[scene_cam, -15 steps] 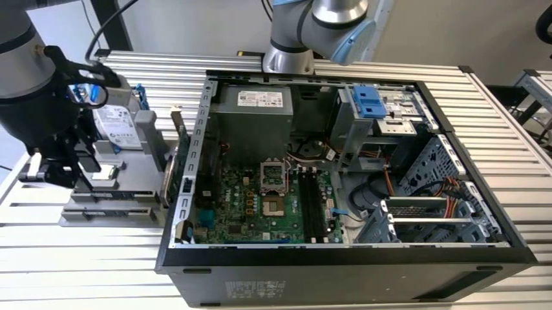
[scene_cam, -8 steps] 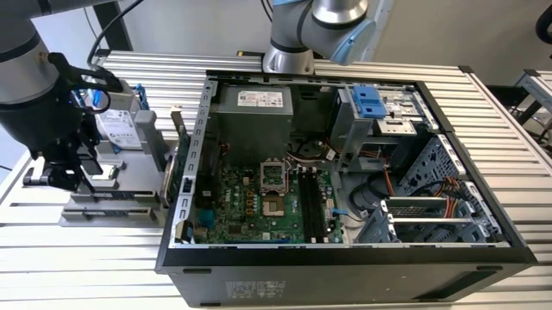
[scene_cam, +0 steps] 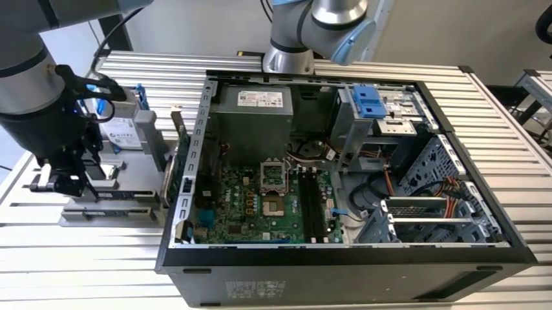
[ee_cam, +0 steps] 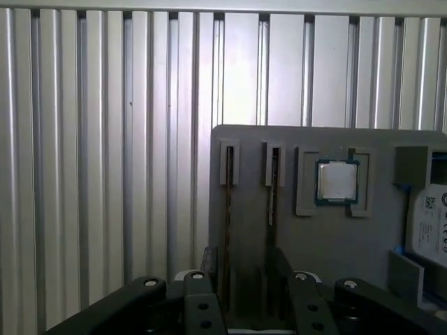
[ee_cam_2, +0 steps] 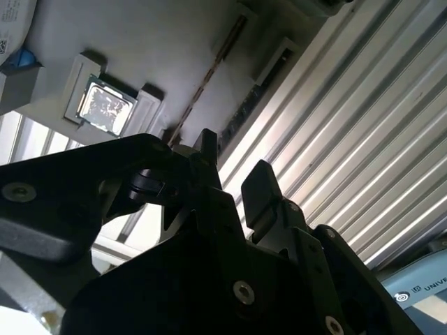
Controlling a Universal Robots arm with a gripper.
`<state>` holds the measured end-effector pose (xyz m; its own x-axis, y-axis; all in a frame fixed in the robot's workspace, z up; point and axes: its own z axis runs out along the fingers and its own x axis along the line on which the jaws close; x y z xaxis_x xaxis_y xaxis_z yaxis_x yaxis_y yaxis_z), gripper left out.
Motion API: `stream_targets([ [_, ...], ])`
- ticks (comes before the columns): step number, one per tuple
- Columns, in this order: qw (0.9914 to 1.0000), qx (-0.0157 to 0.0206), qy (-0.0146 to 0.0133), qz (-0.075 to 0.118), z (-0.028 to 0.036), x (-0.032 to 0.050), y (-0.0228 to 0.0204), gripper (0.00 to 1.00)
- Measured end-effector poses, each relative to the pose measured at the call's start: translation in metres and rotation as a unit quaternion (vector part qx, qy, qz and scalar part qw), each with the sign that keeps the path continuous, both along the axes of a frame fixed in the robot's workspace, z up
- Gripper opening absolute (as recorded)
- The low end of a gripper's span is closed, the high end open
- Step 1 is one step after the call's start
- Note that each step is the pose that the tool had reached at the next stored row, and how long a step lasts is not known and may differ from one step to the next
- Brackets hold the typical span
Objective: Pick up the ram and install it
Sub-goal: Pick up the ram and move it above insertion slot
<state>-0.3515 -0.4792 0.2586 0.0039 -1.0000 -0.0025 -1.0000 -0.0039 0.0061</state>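
Where the grey parts tray [scene_cam: 112,216] sits on the ribbed metal surface [scene_cam: 86,271] at the exterior view's left, beside the open computer case [scene_cam: 345,278], the pincer [scene_cam: 64,184] hangs low over it. In the first wrist view its two fingers [ee_cam: 208,262] stand apart, gripping nothing. The ram [ee_cam: 227,223] stands on edge in a tray slot and runs into the gap between them; whether they touch it cannot be told. The processor [ee_cam: 336,181] lies nearby on the same tray.
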Motion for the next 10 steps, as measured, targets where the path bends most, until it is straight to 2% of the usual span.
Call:
stream_targets([
  [10,1.00000,-0.0026,0.0000,-0.001,-0.0183,0.0002,-0.0001,1.00],
])
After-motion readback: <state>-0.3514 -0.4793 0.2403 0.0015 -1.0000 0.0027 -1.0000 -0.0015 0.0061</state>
